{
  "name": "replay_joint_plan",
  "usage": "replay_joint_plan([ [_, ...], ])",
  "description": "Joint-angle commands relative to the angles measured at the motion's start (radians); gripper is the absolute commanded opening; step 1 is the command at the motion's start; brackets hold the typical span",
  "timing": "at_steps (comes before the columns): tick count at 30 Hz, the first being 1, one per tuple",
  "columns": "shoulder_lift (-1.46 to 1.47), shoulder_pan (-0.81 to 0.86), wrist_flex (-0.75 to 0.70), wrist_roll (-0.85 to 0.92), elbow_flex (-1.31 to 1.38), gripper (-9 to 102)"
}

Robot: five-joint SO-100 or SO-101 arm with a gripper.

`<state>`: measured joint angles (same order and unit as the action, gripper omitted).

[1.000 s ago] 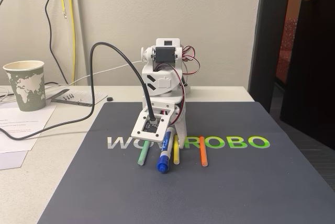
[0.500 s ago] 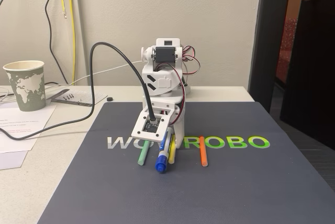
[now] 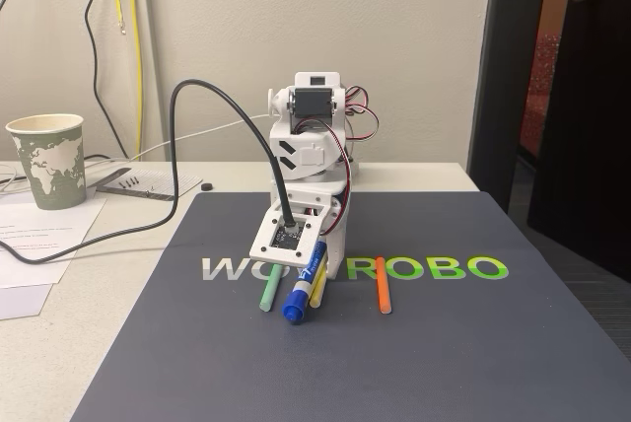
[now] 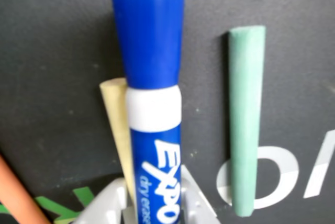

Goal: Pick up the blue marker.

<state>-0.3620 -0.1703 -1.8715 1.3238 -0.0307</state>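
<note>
We have the gripper clamped on the blue marker, white fingers pinching its labelled barrel in the wrist view. In the fixed view the blue marker juts cap-first toward the front edge of the dark mat; we cannot tell whether the cap has cleared it. Grasp looks made; raising it clear of the green stick and yellow stick is left.

Place: an office room.
Desk: light top with printed papers.
Drink: a paper cup with a world map.
Wall: plain, with cables hanging down.
Door: dark, with a round knob.
</note>
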Motion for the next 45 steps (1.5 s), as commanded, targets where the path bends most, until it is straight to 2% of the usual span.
replay_joint_plan([
  [1,-0.025,0.003,-0.176,0.002,0.037,11],
  [25,-0.044,0.006,-0.175,0.009,0.041,6],
  [45,-0.149,0.029,-0.175,0.003,0.043,5],
])
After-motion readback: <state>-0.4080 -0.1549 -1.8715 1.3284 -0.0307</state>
